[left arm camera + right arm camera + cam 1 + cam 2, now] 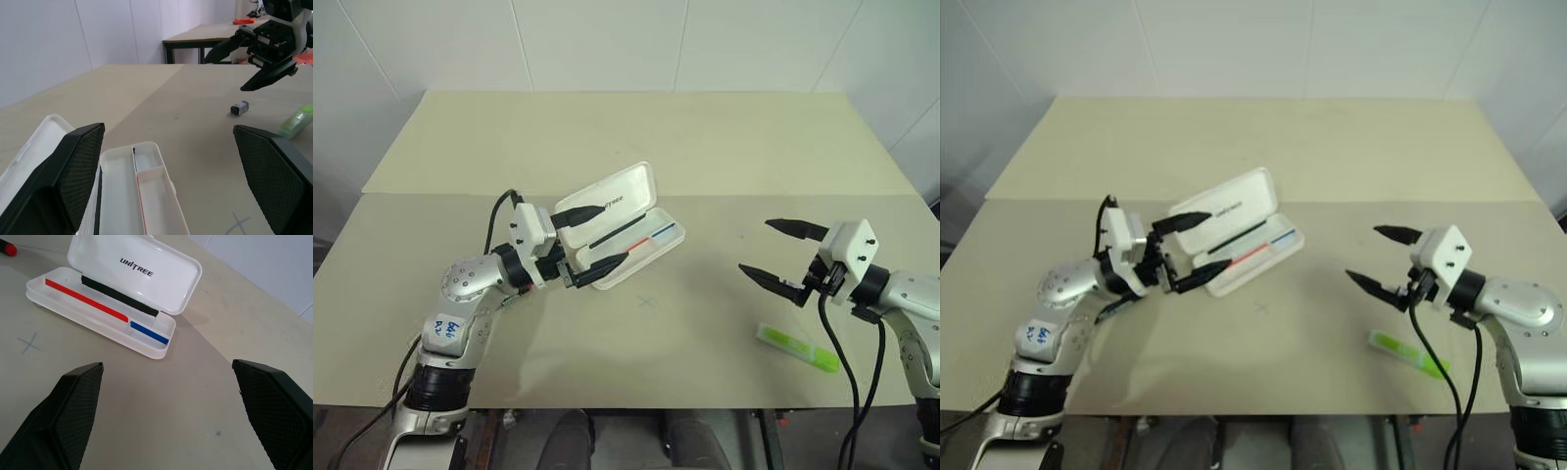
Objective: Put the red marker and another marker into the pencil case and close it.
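Observation:
The white pencil case (631, 211) lies open at the table's middle, lid up, with a red-and-blue line and a black strip inside. My left gripper (617, 232) hovers open over the case's left end, nothing between its fingers. The red marker (7, 249) peeks in at the edge of the right wrist view, on the table beyond the case's red end; in the head views my left arm hides it. The lime-green highlighter (798, 349) lies at the front right. Just above and behind it, my right gripper (756, 246) is open and empty, pointing toward the case.
A pencilled cross (648, 302) marks the table in front of the case. A small grey object (239, 107) lies on the table beneath my right gripper. The table's front edge runs close below the highlighter.

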